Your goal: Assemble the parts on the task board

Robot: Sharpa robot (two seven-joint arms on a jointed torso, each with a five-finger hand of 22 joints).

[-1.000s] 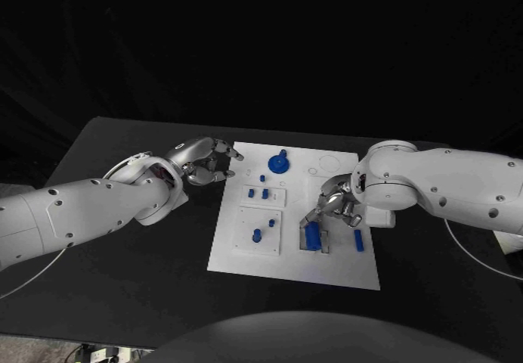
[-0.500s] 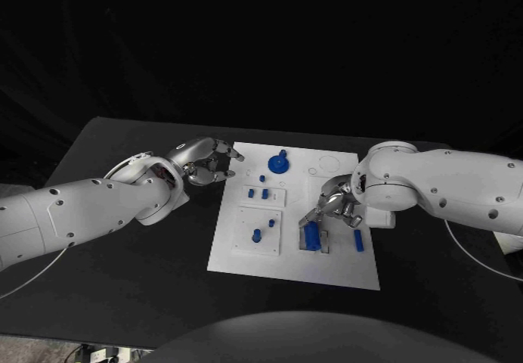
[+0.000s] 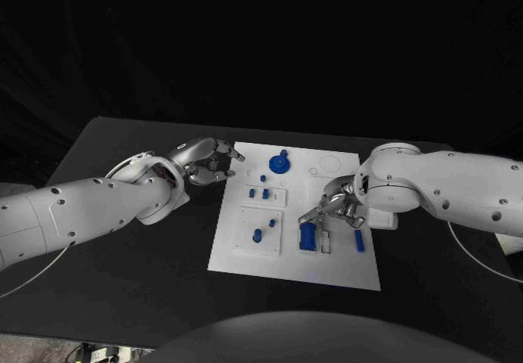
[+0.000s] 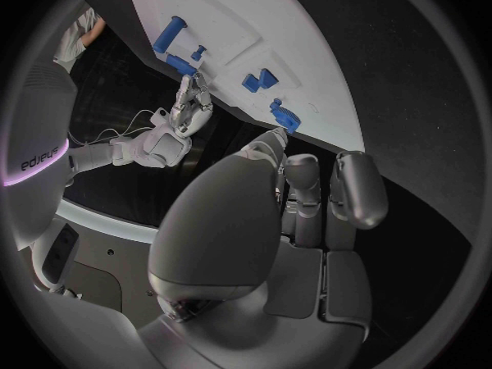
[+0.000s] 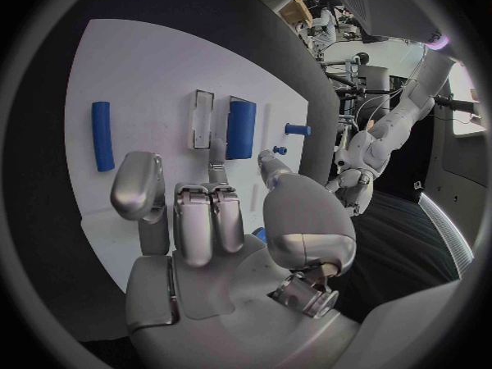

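Note:
The white task board (image 3: 340, 266) lies mid-table. My right hand (image 3: 333, 206) hovers over its right part with fingers spread and nothing held. One fingertip (image 5: 217, 151) reaches the end of a narrow grey slot piece (image 5: 202, 119), beside an oblong blue block (image 3: 310, 237) (image 5: 241, 127). A slim blue bar (image 3: 357, 240) (image 5: 101, 135) lies to the block's right. My left hand (image 3: 202, 161) (image 4: 307, 213) hangs just off the board's far left corner, fingers curled in on nothing. A round blue part (image 3: 279, 162) stands at the far edge.
Small blue pegs stand in two white insets (image 3: 261, 196) (image 3: 258, 231) on the board's left half. Two round recesses (image 3: 328, 162) mark the far right corner. Black table (image 3: 131, 280) surrounds the board, with my left forearm (image 3: 76, 212) lying over its left side.
My right hand has stayed in place over the blue block. The left hand and the other parts have stayed where they were, but the blue block has shifted slightly left.

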